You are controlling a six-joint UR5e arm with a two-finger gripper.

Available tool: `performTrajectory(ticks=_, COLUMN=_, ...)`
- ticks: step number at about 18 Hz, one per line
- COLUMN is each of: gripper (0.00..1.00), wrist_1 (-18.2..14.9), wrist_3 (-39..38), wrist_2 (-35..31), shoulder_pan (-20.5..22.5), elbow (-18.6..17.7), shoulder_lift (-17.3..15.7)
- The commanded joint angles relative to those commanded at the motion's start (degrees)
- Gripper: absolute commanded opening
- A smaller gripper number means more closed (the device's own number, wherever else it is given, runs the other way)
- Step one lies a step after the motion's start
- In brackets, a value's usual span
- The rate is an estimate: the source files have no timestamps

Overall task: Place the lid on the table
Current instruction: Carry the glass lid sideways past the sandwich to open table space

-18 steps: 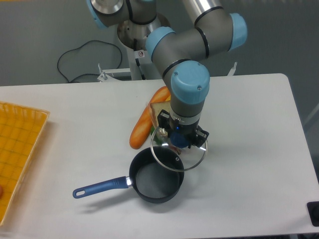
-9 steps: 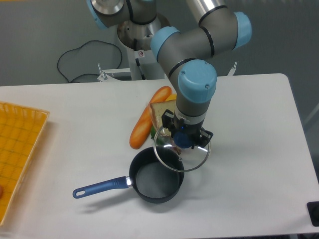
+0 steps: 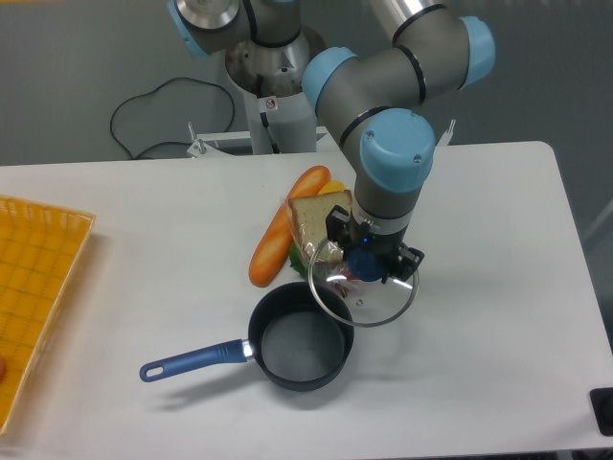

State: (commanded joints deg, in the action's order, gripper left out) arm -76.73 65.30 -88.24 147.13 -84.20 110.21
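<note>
Gripper [image 3: 369, 265] was clamped on the lid [image 3: 364, 290] by its blue knob, apparently clear of the table [image 3: 498, 287], overlapping the far-right rim of the saucepan [image 3: 299, 337].

This looks like a robot lab. A big robot arm [image 3: 383, 86] stands at a plain white table [image 3: 498, 240], with a grey floor and a loose black cable [image 3: 144, 120] behind.

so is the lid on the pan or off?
Off. The lid hangs from the gripper by its blue knob, overlapping only the saucepan's upper right rim; the pan interior shows uncovered.
</note>
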Motion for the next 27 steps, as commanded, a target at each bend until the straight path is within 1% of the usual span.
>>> performTrajectory(ticks=7, gripper=0.63, wrist_1=0.26, wrist_3=4.04, wrist_2=-0.09, shoulder_pan=2.11, elbow=0.0, shoulder_lift=0.79)
performTrajectory(ticks=9, gripper=0.63, wrist_1=0.96, wrist_3=4.93, wrist_2=-0.09, shoulder_pan=2.72, elbow=-0.09, shoulder_lift=1.14)
performTrajectory(ticks=12, gripper=0.63, wrist_1=1.05, wrist_3=6.42, wrist_2=-0.17, shoulder_pan=3.34, elbow=-0.09, shoulder_lift=1.58)
performTrajectory(ticks=18, gripper=0.63, wrist_1=2.28, wrist_3=7.13, wrist_2=-0.18, shoulder_pan=4.31, elbow=-0.09, shoulder_lift=2.37)
performTrajectory(ticks=21, gripper=0.63, wrist_1=2.29, wrist_3=10.1, wrist_2=-0.18, shoulder_pan=5.62, elbow=-0.17, shoulder_lift=2.46)
performTrajectory(ticks=27, gripper=0.63, wrist_1=2.55, wrist_3=12.05, wrist_2=-0.18, shoulder_pan=7.21, elbow=-0.26, shoulder_lift=2.99)
